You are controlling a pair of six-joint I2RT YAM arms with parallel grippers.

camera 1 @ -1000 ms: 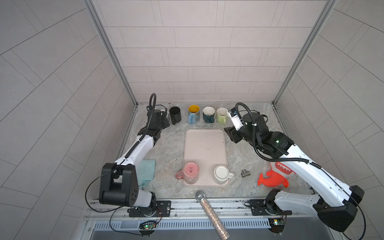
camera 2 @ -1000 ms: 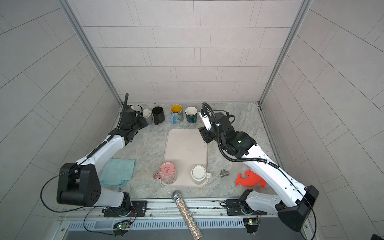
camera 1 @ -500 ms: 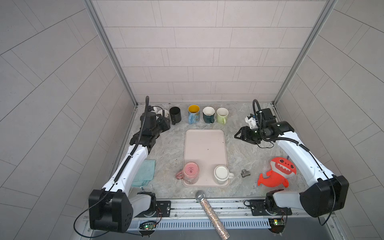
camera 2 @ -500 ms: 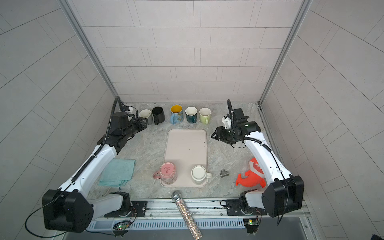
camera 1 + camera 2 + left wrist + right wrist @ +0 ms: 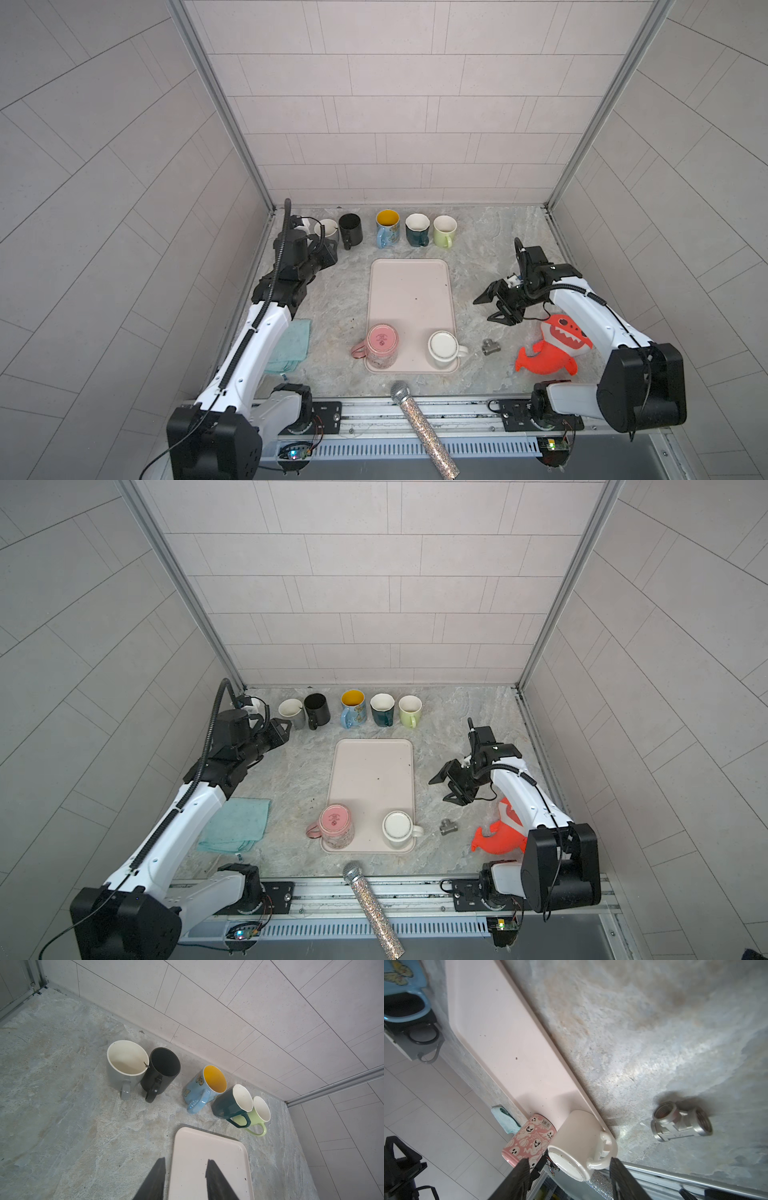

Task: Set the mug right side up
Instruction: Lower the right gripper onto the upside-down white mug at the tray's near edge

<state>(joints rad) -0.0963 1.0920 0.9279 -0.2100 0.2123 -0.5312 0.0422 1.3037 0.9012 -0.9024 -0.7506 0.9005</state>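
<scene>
Two mugs stand base-up at the front end of the tray (image 5: 409, 286). They are the white mug (image 5: 442, 349) at its front right corner and the pink mug (image 5: 382, 343) at its front left. We can't tell which one the task means. We judge the white mug is next, because the right wrist view frames it between the fingers of the right tool (image 5: 569, 1159).

The right tool (image 5: 484, 311) hangs over bare worktop beside the tray's right edge, jaws spread and nothing between them. From there the white mug lies toward the front edge and a little inward toward the centre. It is near but not touching.

The mug's long axis is vertical, rim down on the tray. Its handle points out to the right toward the metal pipe tee (image 5: 490, 346), which is the right arm's side. The pink mug's handle sticks out the other way, past the tray's left edge.

The left tool (image 5: 328, 253) is well away at the back left, just beside the grey mug (image 5: 326, 230) in the upright row along the wall. In the left wrist view its jaws are apart with a modest gap and hold nothing.

We judge the right arm is clearly the nearer one. The move needs a sideways grip on the body or handle, then a half roll. The pink mug stands close on the far side, so there is some risk of a knock.
</scene>
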